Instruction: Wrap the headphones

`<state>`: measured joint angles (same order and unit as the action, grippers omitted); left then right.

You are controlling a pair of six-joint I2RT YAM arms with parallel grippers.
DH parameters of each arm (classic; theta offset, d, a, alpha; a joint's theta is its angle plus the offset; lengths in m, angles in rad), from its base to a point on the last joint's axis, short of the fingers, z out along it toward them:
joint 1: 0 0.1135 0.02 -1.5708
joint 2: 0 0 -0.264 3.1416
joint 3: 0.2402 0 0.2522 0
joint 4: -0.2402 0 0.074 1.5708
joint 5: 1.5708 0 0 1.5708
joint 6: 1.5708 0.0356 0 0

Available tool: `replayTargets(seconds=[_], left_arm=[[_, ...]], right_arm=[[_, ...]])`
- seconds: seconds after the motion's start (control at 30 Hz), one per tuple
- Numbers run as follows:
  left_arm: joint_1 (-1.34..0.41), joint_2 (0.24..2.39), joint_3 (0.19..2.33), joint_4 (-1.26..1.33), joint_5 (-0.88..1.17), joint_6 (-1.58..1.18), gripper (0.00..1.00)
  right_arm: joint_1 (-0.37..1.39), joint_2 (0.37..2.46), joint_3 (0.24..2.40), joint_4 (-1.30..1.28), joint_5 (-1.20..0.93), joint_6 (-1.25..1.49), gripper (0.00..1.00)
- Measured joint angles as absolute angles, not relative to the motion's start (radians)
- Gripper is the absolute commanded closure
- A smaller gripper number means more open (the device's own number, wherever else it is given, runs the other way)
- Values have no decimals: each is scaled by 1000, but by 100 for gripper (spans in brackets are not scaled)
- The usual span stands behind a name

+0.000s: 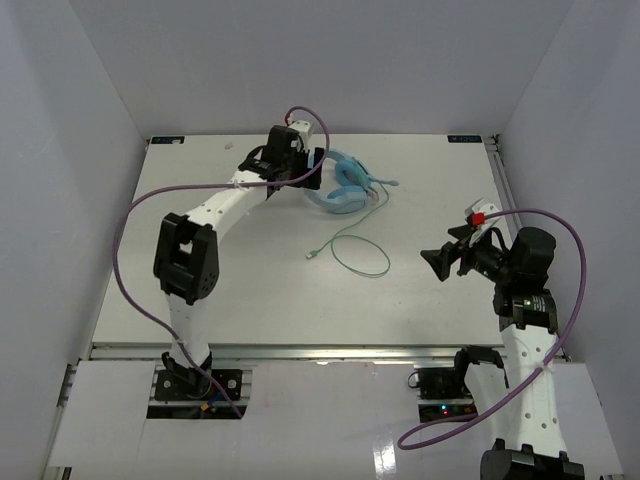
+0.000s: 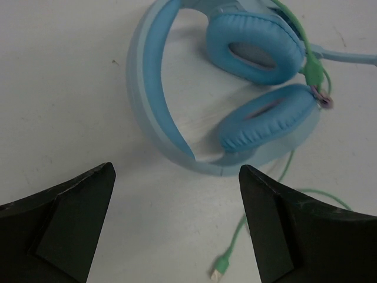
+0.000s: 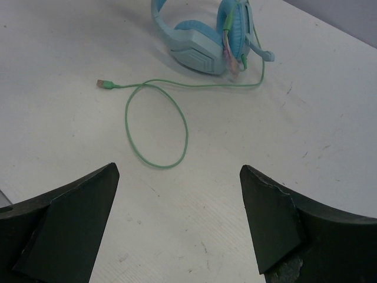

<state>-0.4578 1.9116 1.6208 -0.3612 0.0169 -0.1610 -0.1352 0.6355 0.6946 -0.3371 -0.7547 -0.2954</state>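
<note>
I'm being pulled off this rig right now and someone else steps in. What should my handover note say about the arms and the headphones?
Left fingers: open, empty, poised just short of the headphones at the far middle of the table.
Right fingers: open, empty, off to the right, facing the cable.
Done: nothing; the cable lies unwound in a loose loop, plug free.
Left: grasp the cable and wind it round the headphones.
</note>
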Motion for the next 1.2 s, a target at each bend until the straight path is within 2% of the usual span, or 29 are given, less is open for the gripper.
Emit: replayTargets(seconds=[0.17,0.4,0.8,1.03,1.13,1.2], left_arm=[[-475,2149,1864,-434,-109,-107,4],[-492,2355,2083,-487,-225,-45,8],[-503,2423,2114,-370,-262,205,10],[-506,2420,2043,-312,-185,348,29],[-505,2420,2045,-302,-167,375,42],[-504,2420,2050,-295,-160,390,58]], right_arm=[[-135,632,670,-335,-767,-297,10],[-135,624,657,-332,-782,-296,10],[-135,609,643,-331,-795,-293,10],[-135,602,643,-331,-796,-291,10],[-135,598,643,-331,-796,-291,10],[-135,595,643,-331,-796,-290,10]])
